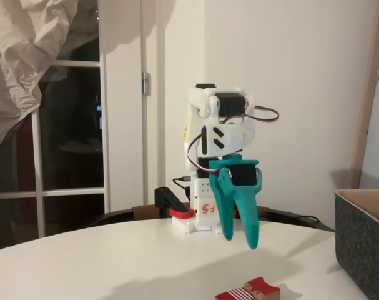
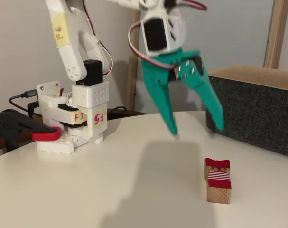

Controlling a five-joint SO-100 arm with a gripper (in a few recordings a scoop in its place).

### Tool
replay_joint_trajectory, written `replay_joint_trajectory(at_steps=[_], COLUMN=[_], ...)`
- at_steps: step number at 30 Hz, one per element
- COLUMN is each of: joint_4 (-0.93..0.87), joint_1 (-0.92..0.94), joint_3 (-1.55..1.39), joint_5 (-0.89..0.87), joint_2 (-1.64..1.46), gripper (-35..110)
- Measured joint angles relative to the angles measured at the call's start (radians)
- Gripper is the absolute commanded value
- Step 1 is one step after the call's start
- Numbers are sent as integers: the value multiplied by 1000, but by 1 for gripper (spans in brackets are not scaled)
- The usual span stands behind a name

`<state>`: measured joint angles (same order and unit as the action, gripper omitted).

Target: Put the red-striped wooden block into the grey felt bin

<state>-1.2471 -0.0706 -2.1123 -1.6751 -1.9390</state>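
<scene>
A: Where is the red-striped wooden block point(image 2: 218, 181) sitting right now?

B: On the white bench point(image 2: 110, 180), out in the open and well in front of the arm's base point(image 2: 70, 128). The striped face shows on one end, with a red patch on the face beside it. The grey felt bin point(image 2: 257, 111) stands beyond it, apart from the block, at the right in both fixed views.

A: And the gripper point(image 2: 194, 128)?

B: Released. The two teal fingers are spread wide, pointing down, empty, hanging above the bench between the base and the block and touching neither.

A: How do you reckon the block will handle?

B: It looks like solid light wood, so I'd judge it stiff, light and not fragile. The faces seem smooth, so it might slip if pinched near an edge. I'd close across the two plain flat sides, near the middle, with the fingers set squarely.

A: Anything in the way?

B: Not much. A black clamp with a red jaw point(image 2: 27, 130) holds the base, and cables trail behind, all far from the block. The bin's wall is thick and tall, so the lift, I think, must clear its rim before letting go.
</scene>
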Motion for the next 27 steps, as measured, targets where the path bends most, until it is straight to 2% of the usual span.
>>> replay_joint_trajectory(at_steps=[7,27], joint_4=[9,206], joint_1=[-6,-8], joint_3=[0,209], joint_5=[32,77], joint_2=[77,341], gripper=[32,33])
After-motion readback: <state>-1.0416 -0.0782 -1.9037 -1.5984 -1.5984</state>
